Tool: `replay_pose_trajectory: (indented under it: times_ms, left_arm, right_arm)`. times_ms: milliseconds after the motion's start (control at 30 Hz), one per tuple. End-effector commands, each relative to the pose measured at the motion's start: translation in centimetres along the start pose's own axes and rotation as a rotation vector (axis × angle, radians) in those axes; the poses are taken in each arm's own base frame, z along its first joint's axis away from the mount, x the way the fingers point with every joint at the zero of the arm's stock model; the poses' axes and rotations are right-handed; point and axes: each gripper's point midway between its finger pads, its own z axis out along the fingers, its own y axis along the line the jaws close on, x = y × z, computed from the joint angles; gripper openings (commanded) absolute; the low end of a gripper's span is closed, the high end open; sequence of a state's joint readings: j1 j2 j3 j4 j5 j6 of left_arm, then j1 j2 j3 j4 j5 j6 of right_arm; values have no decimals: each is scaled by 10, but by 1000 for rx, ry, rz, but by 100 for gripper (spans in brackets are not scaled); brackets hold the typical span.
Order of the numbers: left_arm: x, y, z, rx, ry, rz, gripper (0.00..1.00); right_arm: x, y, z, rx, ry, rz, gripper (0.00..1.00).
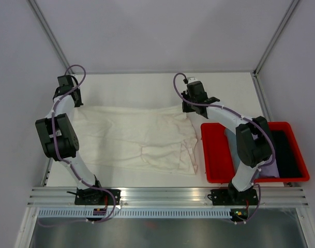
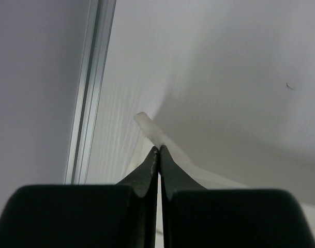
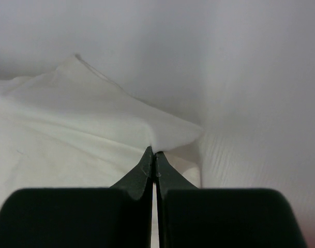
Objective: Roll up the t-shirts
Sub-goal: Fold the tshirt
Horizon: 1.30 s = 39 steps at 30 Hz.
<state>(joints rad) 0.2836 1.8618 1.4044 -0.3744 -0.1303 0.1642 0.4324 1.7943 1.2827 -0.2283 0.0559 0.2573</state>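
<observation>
A cream-white t-shirt (image 1: 136, 139) lies spread across the middle of the table, wrinkled and partly folded at its right side. My left gripper (image 1: 73, 103) is at its far left corner, shut on a corner of the cloth (image 2: 149, 126). My right gripper (image 1: 188, 109) is at its far right corner, shut on a fold of the t-shirt (image 3: 167, 134). Both corners are held at the far edge of the cloth.
A red bin (image 1: 214, 155) stands at the right of the table with dark cloth inside, partly hidden by my right arm. A metal frame post (image 2: 87, 93) runs along the left. The table's near edge is a metal rail (image 1: 167, 195).
</observation>
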Motion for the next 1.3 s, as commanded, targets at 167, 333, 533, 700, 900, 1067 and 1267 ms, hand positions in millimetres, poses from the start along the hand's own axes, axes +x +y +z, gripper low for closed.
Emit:
replay_pose_trajectory:
  times_ms: [167, 333, 533, 700, 900, 1067, 1267]
  left_arm:
    - [28, 3, -3, -7, -4, -22, 2]
    - [62, 5, -8, -11, 46, 12, 2]
    - [85, 26, -5, -64, 73, -3, 2]
    - [76, 39, -10, -86, 50, -2, 2]
    - [86, 43, -10, -101, 70, 11, 2]
    - [90, 42, -13, -93, 80, 26, 2]
    - [124, 39, 1, -89, 157, 28, 2]
  right_arm:
    - [45, -4, -35, -28, 12, 55, 0]
    - [84, 4, -44, -50, 69, 64, 0]
    - [112, 18, -52, -86, 109, 27, 0]
    - [104, 13, -58, -55, 89, -5, 0]
    - [113, 17, -65, -67, 116, -19, 0]
    - [119, 21, -70, -58, 146, -48, 0]
    - [153, 24, -60, -63, 215, -15, 0]
